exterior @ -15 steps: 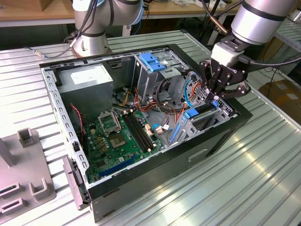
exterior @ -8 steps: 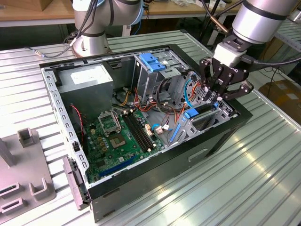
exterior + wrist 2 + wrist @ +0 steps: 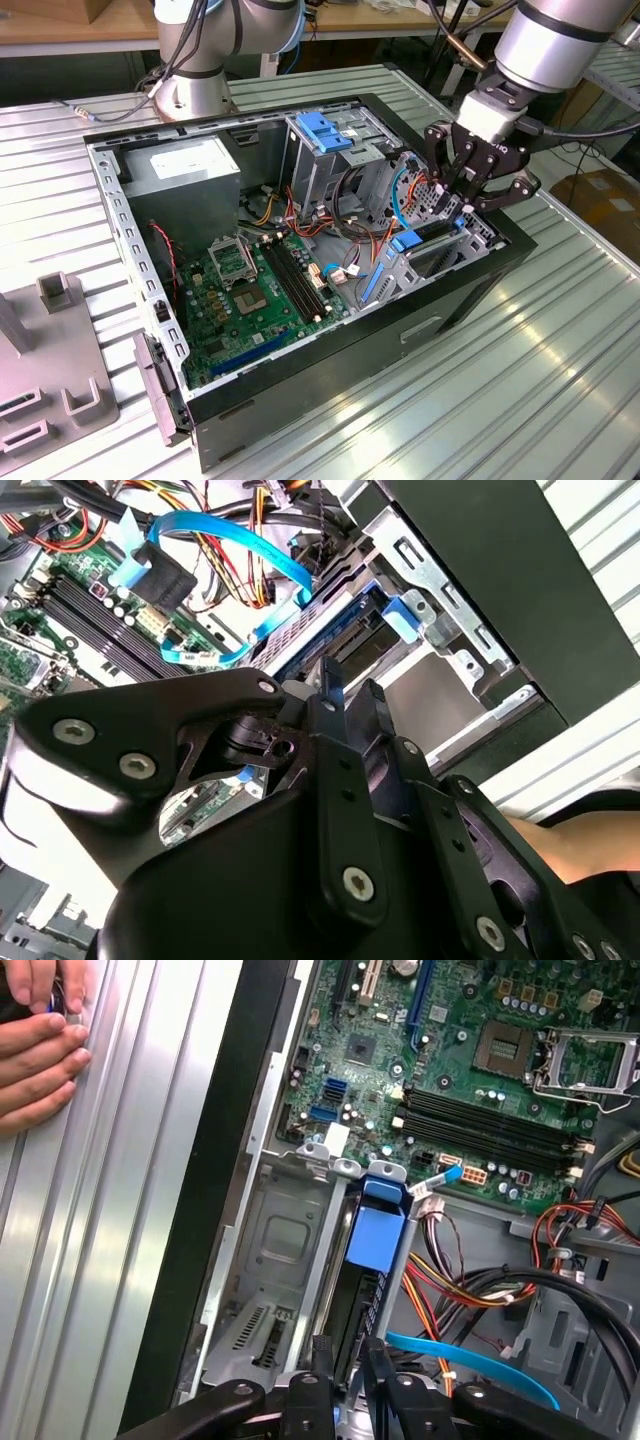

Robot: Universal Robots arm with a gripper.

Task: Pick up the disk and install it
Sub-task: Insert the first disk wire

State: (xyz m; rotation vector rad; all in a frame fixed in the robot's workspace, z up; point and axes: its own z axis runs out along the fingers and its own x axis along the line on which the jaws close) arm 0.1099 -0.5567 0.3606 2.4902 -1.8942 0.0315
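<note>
The disk (image 3: 362, 1300) stands on edge in the drive bay at the exterior view's right end of the open computer case (image 3: 330, 385), with its light-blue carrier rail and tab (image 3: 380, 1232) on the visible edge. In the exterior view the disk (image 3: 432, 232) sits low in the bay, just under my gripper (image 3: 462, 205). In both wrist views the gripper (image 3: 346, 1346) has its two black fingers close together, straddling the disk's edge. The second wrist view shows the gripper (image 3: 350, 688) over the blue-railed disk (image 3: 330, 630). It looks part open.
Orange and blue cables (image 3: 470, 1360) crowd the bay's inner side. The motherboard (image 3: 250, 290), a grey power-supply box (image 3: 185, 170) and a blue bracket on the drive cage (image 3: 322, 130) lie further in. A person's hand (image 3: 35, 1050) rests on the ribbed table. A grey fixture (image 3: 50, 370) stands outside the case.
</note>
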